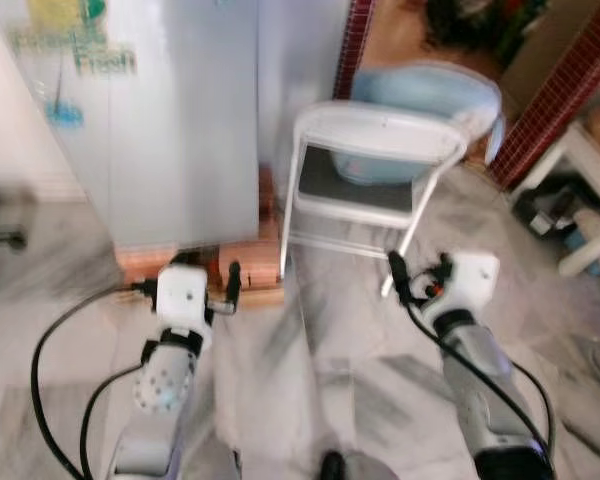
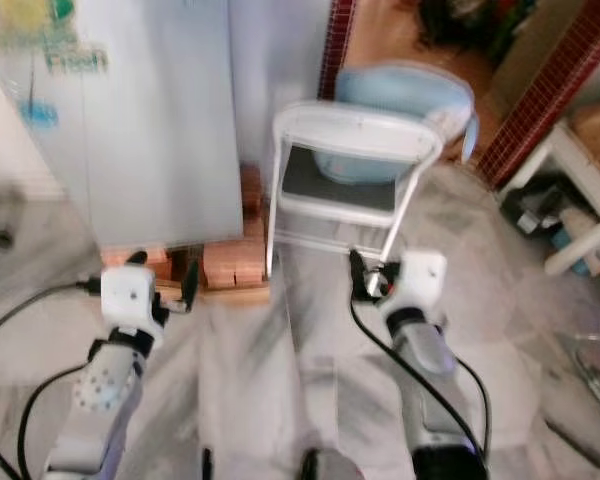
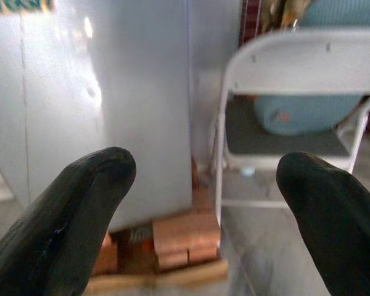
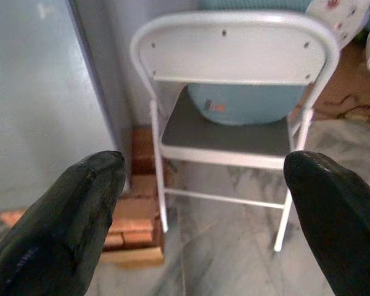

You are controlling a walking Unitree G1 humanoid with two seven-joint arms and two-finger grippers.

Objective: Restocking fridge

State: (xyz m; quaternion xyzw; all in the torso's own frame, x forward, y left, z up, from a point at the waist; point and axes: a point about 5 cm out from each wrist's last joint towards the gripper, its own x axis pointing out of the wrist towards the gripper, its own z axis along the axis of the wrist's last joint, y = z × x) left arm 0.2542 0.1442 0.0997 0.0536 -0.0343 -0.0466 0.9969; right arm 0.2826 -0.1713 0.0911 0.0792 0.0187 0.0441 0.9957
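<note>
Left pincer [image 1: 230, 290] open and empty, fingers [image 3: 68, 216] spread wide, raised in front of the body and aimed at the fridge [image 1: 170, 130]. Right pincer [image 1: 412, 280] likewise open and empty, fingers [image 4: 68, 216] well apart, aimed at the folding chair [image 1: 375, 170].

Fridge door shut, pale blue-grey with a green and yellow sticker near its top, standing on a base of bricks [image 1: 250, 265] over a wooden plank. No handle to be made out from here. Just beside the fridge, on the robot's right: the white folding chair, turned with its back toward the robot, a light blue tub [image 1: 430, 95] resting on its seat. Contents of the tub hidden. Marble floor [image 1: 350, 370] all round; head views blurred, so probably mid-walk.

Step in hand, by judgement: approach, nothing yet picked up and the door not yet opened. Next move likely either closing in on the door edge to pull it open with the left pincer, or reaching over the chair back for whatever the tub holds. Either way, closer footing needed first, and care not to knock the chair.
</note>
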